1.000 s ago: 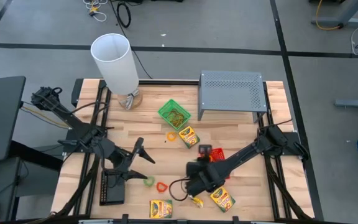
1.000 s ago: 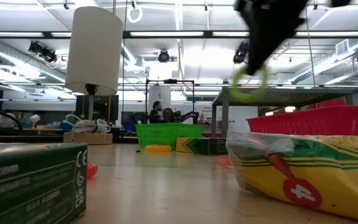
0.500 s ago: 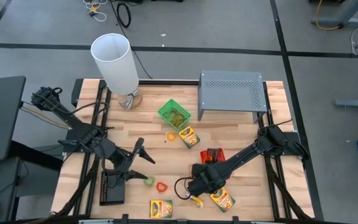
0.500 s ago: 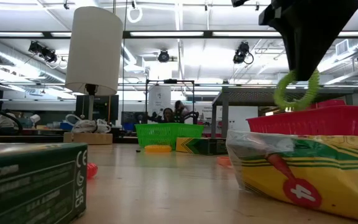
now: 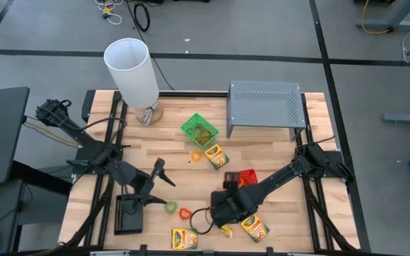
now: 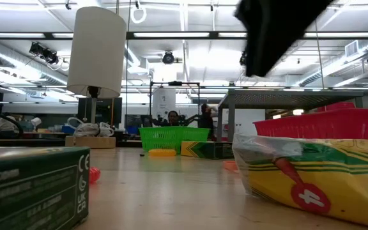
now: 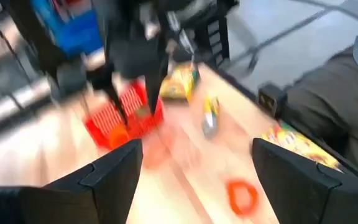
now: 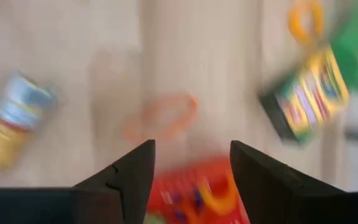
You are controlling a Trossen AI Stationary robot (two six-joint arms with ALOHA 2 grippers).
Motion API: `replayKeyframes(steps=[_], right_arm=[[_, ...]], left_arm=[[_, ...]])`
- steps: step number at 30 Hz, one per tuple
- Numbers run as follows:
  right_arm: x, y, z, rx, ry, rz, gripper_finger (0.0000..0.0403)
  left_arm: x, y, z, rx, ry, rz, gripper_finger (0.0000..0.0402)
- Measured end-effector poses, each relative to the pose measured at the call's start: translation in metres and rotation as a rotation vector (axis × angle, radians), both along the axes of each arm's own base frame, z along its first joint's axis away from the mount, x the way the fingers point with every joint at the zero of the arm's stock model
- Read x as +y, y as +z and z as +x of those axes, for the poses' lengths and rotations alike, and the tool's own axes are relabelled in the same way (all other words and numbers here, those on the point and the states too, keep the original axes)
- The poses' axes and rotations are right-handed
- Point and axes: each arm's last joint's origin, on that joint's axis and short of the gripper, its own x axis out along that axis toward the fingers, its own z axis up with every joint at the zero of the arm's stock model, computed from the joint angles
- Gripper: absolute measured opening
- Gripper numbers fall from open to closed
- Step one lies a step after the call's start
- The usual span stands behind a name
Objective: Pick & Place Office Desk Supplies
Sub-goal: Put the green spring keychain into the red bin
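Observation:
My right gripper [image 8: 192,146] hangs open over the near left part of the red tray [image 5: 246,176], fingers pointing down, nothing between them. Blurred coloured loops [image 8: 211,198] lie in that tray. My left gripper [image 5: 164,173] hovers open above the table left of centre, beyond the black tray [image 5: 129,215]; in its wrist view [image 7: 197,149] it faces the red tray [image 7: 124,117]. A red loop [image 5: 185,212] and a green loop [image 5: 170,207] lie flat on the wood between the arms. Crayon boxes [image 5: 216,156] [image 5: 184,239] [image 5: 254,227] lie on the table.
A green tray [image 5: 199,130] and an orange loop [image 5: 196,155] sit at the middle. The tall white cylinder [image 5: 132,71] stands far left, the grey perforated riser [image 5: 265,107] far right. Bare wood lies between the cylinder and my left arm.
My right gripper has let go of the green loop that hung from it above the red tray; the loop no longer shows in the low view. The gripper has swung a little over the tray. My left gripper has tipped slightly downward.

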Motion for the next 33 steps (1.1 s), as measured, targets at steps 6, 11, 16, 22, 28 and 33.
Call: replayKeyframes(steps=[6,11,16,22,28,33], right_arm=[[0.015,0.007,0.025,-0.22,0.211,0.07,0.0206],[0.024,0.017,0.041,-0.4,0.349,0.081,0.0204],[0.026,0.023,0.047,-0.485,0.388,0.007,0.0204],[0.025,0.021,0.044,-0.458,0.366,-0.003,0.0204],[0.029,0.02,0.04,-0.444,0.344,0.016,0.0204],[0.032,0.019,0.037,-0.443,0.34,0.026,0.0204]], left_arm=[[0.001,-0.025,-0.004,0.284,0.089,-0.079,0.0308],[-0.012,-0.057,0.008,0.478,0.099,-0.113,0.0308],[-0.021,-0.095,0.022,0.593,0.148,-0.029,0.0308],[-0.028,-0.128,0.036,0.65,0.2,0.002,0.0308],[-0.026,-0.152,0.047,0.684,0.263,0.011,0.0304],[-0.021,-0.162,0.053,0.681,0.346,0.029,0.0286]])
